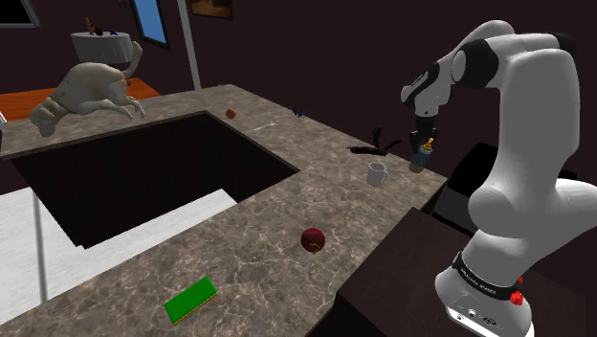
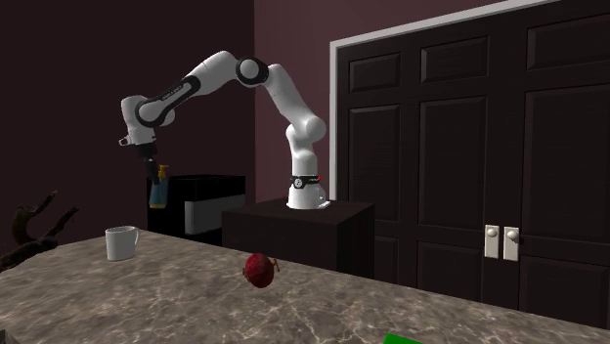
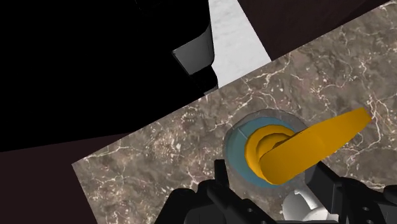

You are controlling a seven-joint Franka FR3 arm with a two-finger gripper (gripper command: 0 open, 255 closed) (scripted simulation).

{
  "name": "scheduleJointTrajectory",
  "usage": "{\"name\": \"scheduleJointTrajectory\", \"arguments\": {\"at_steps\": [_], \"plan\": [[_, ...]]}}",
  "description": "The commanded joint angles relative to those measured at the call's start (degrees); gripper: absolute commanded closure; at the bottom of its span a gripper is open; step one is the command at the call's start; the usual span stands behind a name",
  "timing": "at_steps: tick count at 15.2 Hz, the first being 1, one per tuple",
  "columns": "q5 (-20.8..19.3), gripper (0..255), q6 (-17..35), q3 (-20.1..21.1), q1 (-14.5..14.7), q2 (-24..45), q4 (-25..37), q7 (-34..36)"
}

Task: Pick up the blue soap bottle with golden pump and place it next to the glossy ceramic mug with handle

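The blue soap bottle with its golden pump hangs upright in the air, clasped by my black gripper from above. My fingers are shut on the bottle's neck just under the pump. The white mug with a handle stands on the brown marble counter. The bottle is above the counter's corner, a short way from the mug on the side toward the arm's stand.
A dark red ball and a green block lie on the counter nearer the shoulder camera. A deep rectangular recess cuts the counter. A dark branch lies beyond the mug. A black box stands past the counter's edge.
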Motion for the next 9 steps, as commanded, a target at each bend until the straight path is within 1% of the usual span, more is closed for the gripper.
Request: {"name": "scheduleJointTrajectory", "arguments": {"at_steps": [1, 9], "plan": [[0.24, 255, 1.14, 0.17, -0.10, 0.91, -0.22, 0.05], [1.15, 255, 5.42, 0.87, -0.65, 4.76, -0.75, 0.06]]}}
